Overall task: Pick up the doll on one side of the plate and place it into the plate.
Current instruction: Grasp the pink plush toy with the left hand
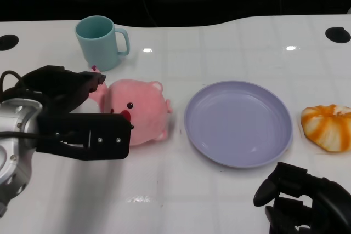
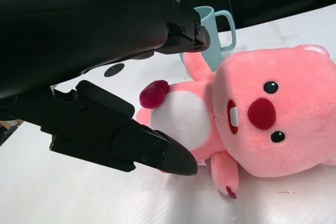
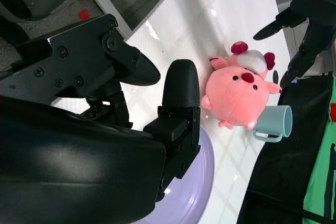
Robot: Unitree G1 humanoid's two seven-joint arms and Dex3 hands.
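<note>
Evidently the reach was the step in hand: the left hand [image 1: 71, 113] sat at the left of the table with its fingers spread apart, one above and one below the body of the pink plush doll [image 1: 137, 110], holding nothing yet. The left wrist view showed the lower finger [image 2: 157, 153] close to the doll's white belly, though whether it touched could not be told. Just behind the hand stood a teal mug [image 1: 101, 41], upright, and nothing could be seen inside it. The doll lay on its back on the white table [image 1: 164, 190], just left of the lavender plate [image 1: 237, 123] and apart from its rim. By my judgement, the next move called for closing the fingers around the soft body, lifting, and carrying it rightward over the rim. The plate itself held nothing. Further right, near the plate's far edge but apart from it, lay an orange and white striped soft toy [image 1: 328, 126]. The right hand [image 1: 304, 201] was held above the table at the near right, fingers loosely apart, holding nothing.
</note>
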